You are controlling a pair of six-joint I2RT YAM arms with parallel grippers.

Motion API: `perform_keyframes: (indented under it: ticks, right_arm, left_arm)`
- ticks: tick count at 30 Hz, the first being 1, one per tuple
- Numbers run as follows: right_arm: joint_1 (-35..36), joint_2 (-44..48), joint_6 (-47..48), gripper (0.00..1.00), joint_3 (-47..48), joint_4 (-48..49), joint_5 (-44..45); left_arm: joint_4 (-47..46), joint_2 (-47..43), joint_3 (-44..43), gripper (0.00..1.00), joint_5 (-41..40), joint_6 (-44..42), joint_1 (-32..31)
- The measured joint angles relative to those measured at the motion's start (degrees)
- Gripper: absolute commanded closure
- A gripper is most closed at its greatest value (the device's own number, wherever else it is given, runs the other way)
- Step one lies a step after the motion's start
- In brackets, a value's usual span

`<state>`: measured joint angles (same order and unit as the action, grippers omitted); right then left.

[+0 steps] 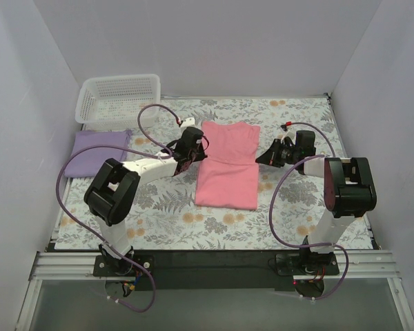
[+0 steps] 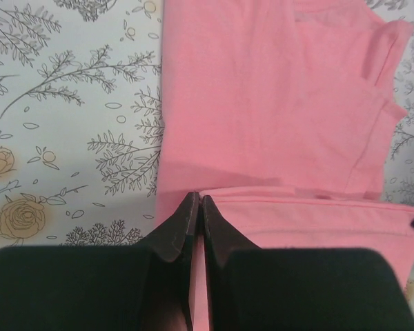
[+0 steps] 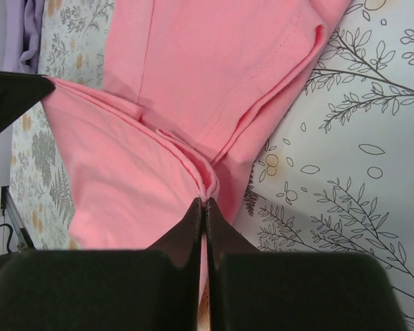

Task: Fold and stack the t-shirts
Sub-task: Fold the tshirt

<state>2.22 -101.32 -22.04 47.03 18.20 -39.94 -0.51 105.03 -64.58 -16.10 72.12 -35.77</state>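
The salmon-pink t-shirt (image 1: 228, 165) lies in the middle of the table, its lower end doubled up to about the shirt's middle. My left gripper (image 1: 192, 157) is shut on the fold's left edge; the left wrist view shows the jaws closed (image 2: 197, 201) on the pink cloth (image 2: 276, 103). My right gripper (image 1: 264, 157) is shut on the fold's right edge; the right wrist view shows the jaws closed (image 3: 205, 203) on a bunched pink hem (image 3: 193, 83). The lavender-purple t-shirt (image 1: 100, 148) lies folded at the left and also shows in the right wrist view (image 3: 24, 27).
A white lattice basket (image 1: 117, 100) stands at the back left, just behind the lavender shirt. The floral tablecloth (image 1: 297, 207) covers the table. Purple cables loop over both arms. White walls close in the left, right and back.
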Motion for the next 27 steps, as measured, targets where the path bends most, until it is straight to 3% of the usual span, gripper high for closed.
perform_keyframes:
  ticks: [11,17,20,25,27]
  right_arm:
    - [0.04,-1.81,0.52,0.99,1.7,0.0,-0.33]
    - [0.13,-4.81,1.16,0.83,3.04,-0.09,-0.28]
    - [0.15,-4.9,1.22,0.73,3.17,-0.11,-0.02]
    - [0.15,-2.58,1.29,0.61,3.17,-2.25,2.82]
    - [0.15,0.46,1.31,0.61,2.82,-3.56,4.52]
  left_arm:
    - [-1.68,0.24,0.59,1.0,-1.55,0.35,1.11]
    - [-2.89,5.46,0.7,0.98,-1.51,0.76,1.57]
    - [-3.58,7.02,0.7,0.91,-1.44,0.74,1.57]
    - [-3.23,6.25,0.81,0.53,-1.55,0.52,1.6]
    - [-2.25,4.63,1.33,0.47,-1.57,0.87,1.6]
